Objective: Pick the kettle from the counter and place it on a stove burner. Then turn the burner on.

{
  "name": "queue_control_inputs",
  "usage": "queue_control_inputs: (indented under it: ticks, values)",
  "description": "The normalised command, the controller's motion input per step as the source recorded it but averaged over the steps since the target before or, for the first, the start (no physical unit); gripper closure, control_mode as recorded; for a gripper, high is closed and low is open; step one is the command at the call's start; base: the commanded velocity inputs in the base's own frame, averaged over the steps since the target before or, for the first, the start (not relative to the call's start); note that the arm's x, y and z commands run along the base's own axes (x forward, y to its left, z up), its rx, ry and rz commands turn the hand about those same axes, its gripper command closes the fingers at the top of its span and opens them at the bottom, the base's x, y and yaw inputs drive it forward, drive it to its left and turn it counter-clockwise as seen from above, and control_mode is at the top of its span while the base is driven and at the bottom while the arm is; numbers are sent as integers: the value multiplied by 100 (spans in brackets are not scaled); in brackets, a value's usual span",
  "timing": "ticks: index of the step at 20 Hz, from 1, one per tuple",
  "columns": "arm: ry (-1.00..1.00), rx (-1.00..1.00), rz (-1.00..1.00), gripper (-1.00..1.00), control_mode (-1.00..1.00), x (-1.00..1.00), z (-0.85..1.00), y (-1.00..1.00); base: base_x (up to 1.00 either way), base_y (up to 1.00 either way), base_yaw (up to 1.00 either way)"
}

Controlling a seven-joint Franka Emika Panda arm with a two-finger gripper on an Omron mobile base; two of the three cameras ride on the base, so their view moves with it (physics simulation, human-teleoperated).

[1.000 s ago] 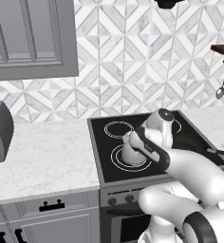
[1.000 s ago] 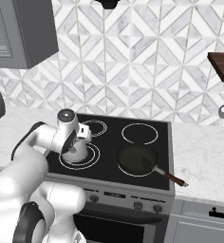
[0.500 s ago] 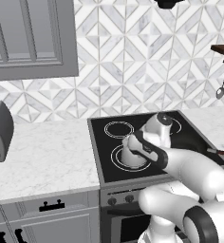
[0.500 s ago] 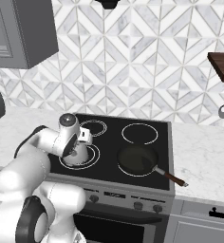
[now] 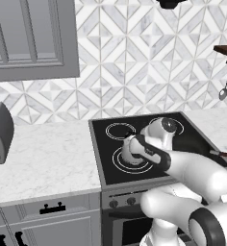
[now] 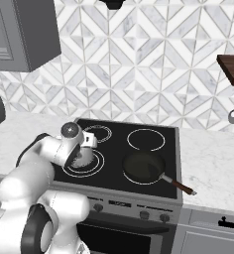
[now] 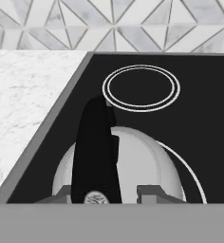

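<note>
- The kettle (image 7: 133, 166) is seen over the stove burner (image 5: 130, 161), right of the tabletop (image 5: 43, 158).
- The hand (image 7: 109, 192) is clamped on the kettle's black handle.
- A frying pan (image 6: 144, 166) is set right of the kettle.

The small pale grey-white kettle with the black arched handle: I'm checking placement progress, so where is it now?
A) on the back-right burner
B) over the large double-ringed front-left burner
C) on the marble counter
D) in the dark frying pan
B: the kettle sits within the large double-ringed burner, with the gripper shut on its handle.
</note>
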Motion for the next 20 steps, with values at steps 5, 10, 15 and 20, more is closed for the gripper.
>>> queue_control_inputs:
  ticks: [5, 10, 15, 20]
  values:
    - [-3, 0, 0, 100, -100, 14, -15, 0, 0, 0, 0]
    - [0, 0, 0, 100, -100, 21, -44, 0, 0, 0, 0]
    - [0, 0, 0, 100, -100, 24, -47, 0, 0, 0, 0]
    - [0, 0, 1, 100, -100, 10, -46, 0, 0, 0, 0]
